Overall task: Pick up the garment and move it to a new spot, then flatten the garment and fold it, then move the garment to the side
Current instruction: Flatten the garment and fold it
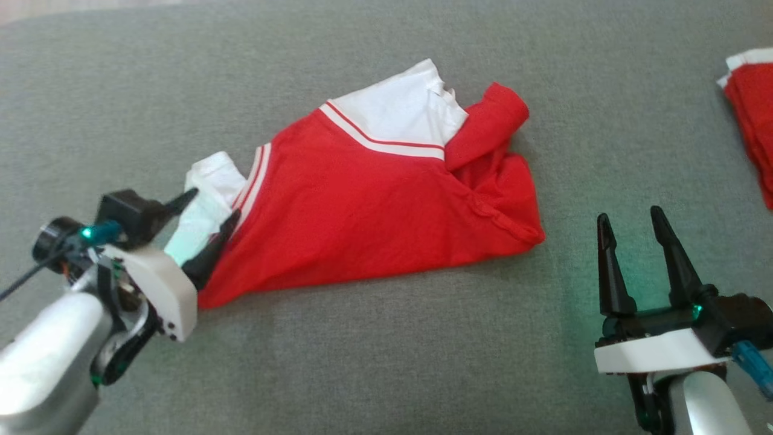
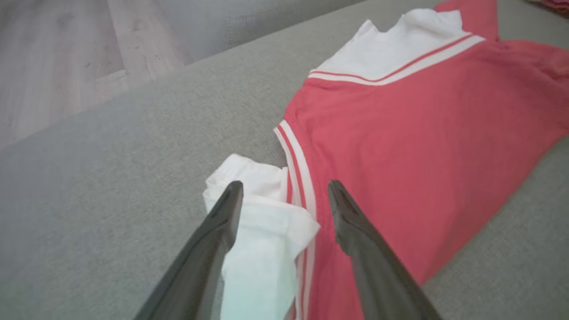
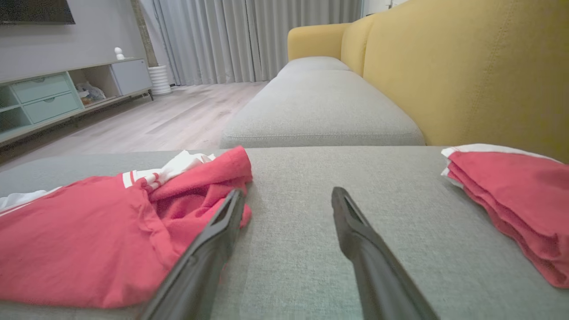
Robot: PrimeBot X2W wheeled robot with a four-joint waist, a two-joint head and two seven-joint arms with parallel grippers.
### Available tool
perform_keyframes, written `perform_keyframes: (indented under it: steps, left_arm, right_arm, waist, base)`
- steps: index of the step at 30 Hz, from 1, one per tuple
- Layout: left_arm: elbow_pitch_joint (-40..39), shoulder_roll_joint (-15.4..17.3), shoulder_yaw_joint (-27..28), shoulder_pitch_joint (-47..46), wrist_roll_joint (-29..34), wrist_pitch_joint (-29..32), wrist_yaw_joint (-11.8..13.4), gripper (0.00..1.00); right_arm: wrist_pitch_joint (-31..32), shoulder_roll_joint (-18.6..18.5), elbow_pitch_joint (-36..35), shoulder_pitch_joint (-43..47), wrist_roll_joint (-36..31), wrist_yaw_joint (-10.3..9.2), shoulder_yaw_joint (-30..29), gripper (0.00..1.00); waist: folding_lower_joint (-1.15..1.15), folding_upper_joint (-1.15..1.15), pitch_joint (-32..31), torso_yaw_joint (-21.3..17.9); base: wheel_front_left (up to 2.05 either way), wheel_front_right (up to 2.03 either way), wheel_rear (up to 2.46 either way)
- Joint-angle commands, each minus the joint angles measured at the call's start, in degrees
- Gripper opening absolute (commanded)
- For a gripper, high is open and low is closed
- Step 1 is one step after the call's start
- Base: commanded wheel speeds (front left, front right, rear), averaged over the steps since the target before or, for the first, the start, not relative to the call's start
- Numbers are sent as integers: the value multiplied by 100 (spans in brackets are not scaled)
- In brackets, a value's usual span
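Observation:
The garment is a red shirt with white sleeves and white-and-red stripes, lying crumpled on the grey cushion. My left gripper stands open at its left end, fingers on either side of the white sleeve, not closed on it. In the left wrist view the garment spreads away to the right of my left gripper. My right gripper stands open over bare cushion, to the right of the garment's lower right corner. In the right wrist view the garment lies left of my right gripper.
A folded pile of red and white clothes lies at the cushion's far right edge, seen as the pile in the right wrist view. A yellow sofa back rises behind. Wooden floor lies beyond the cushion's left edge.

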Motion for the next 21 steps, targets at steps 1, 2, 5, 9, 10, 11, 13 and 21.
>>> perform_keyframes:
  steps: [1, 2, 5, 9, 10, 11, 13, 21]
  left_arm:
    - [-159, 283, 234, -119, 64, 17, -26, 100]
    - [-177, 304, 182, -83, 111, 47, -17, 100]
    - [-201, 388, 60, -69, 390, 44, 69, 100]
    - [-81, 399, -59, -115, 678, 3, 166, 100]
    - [-51, 395, -76, -137, 744, -21, 195, 100]
    - [-18, 384, -91, -154, 785, -42, 209, 100]
    - [12, 365, -93, -164, 793, -69, 218, 100]
    - [238, 276, -102, -245, 881, -292, 274, 100]
  right_arm:
    - [-60, -39, -184, -67, 48, -4, 107, 100]
    - [-60, -39, -184, -65, 61, -4, 107, 100]
    - [-60, -39, -187, -84, 92, -4, 105, 100]
    - [-60, -39, -173, -122, 125, -4, 139, 100]
    - [-60, -39, -173, -132, 134, -4, 148, 100]
    - [-60, -39, -173, -138, 139, -4, 153, 100]
    - [-60, -39, -174, -137, 140, -4, 155, 100]
    - [-60, -39, -164, -92, 105, -4, 146, 100]
  waist:
    - [-1, 0, 62, -48]
    - [-1, 0, 76, -55]
    - [-1, 0, 128, -57]
    - [-1, 0, 157, -57]
    - [-1, 0, 156, -58]
    - [-1, 0, 154, -58]
    - [-1, 0, 150, -55]
    - [-1, 0, 106, -55]
  base:
    - [0, 0, 0]
    - [0, 0, 0]
    - [0, 0, 0]
    - [0, 0, 0]
    - [0, 0, 0]
    - [0, 0, 0]
    - [0, 0, 0]
    - [0, 0, 0]
